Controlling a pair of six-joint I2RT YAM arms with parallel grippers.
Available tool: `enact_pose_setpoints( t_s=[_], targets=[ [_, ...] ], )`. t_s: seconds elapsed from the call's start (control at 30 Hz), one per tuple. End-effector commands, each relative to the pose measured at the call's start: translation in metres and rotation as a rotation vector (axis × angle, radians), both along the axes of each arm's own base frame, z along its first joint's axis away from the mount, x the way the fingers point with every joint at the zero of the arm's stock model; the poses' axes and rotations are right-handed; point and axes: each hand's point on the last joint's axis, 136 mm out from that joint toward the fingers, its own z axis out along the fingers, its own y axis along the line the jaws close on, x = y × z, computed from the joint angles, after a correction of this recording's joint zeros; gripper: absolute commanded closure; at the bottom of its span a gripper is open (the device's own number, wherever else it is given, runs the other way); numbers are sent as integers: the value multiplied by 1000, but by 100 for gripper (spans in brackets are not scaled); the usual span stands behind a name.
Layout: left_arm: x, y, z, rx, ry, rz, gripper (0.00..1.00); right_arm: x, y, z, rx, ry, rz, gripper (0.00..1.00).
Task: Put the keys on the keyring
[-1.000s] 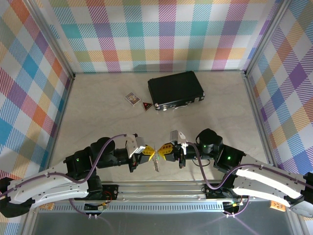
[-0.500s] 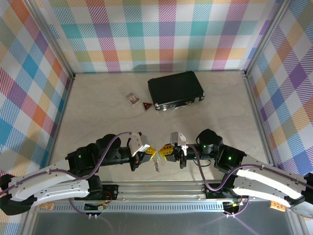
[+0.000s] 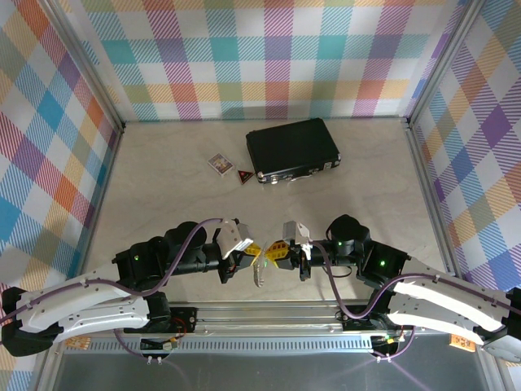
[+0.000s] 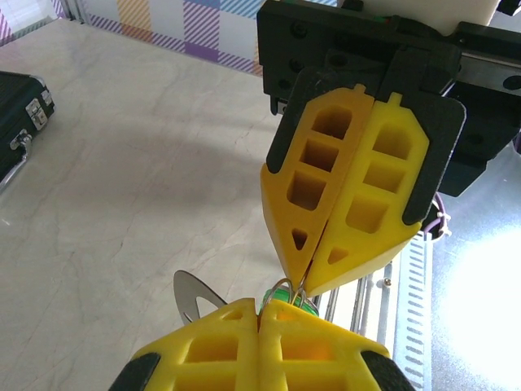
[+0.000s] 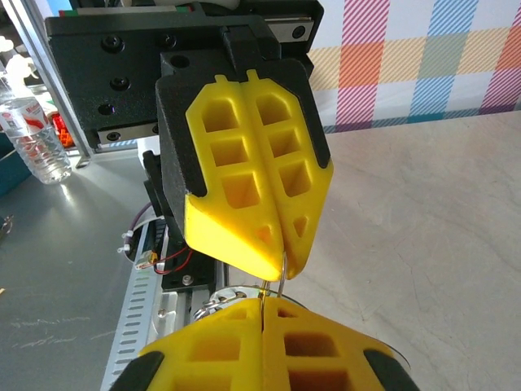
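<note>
Both grippers meet tip to tip above the table's near edge. My left gripper [image 3: 254, 252] [image 4: 260, 314] is shut, and the key's green head [image 4: 286, 295] [image 3: 265, 252] peeks out just behind its fingertips. A thin wire loop [image 4: 283, 287] runs from its seam into the shut tips of my right gripper [image 3: 273, 251] [image 4: 303, 283] [image 5: 263, 308]. The silvery keyring [image 3: 259, 275] [image 4: 189, 293] hangs below the two, and its bumpy chain strip [image 5: 213, 304] shows behind the right fingers. In the right wrist view the left gripper [image 5: 285, 270] points down at them. The key's blade is hidden.
A black case [image 3: 293, 150] [image 4: 20, 122] lies at the back of the table, with a small patterned card box [image 3: 220, 164] and a red triangular tag [image 3: 244, 174] to its left. A metal rail [image 3: 269, 314] runs along the near edge. A water bottle [image 5: 32, 130] stands off the table.
My left gripper has turned slightly, its tips still touching the right gripper's. The hanging silver keyring has swung slightly. The right arm has hardly moved.
</note>
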Motion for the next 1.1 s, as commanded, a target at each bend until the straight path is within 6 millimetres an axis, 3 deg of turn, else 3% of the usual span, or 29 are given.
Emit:
enact_pose_setpoints(
  t_s=[0.0,1.07],
  targets=[
    [8,-1,16,-37,-14,50,100,-19,6,22,66,-66,102,100],
    [4,1,12,-31,16,40,100,-8,4,21,65,-99,0,100]
  ],
)
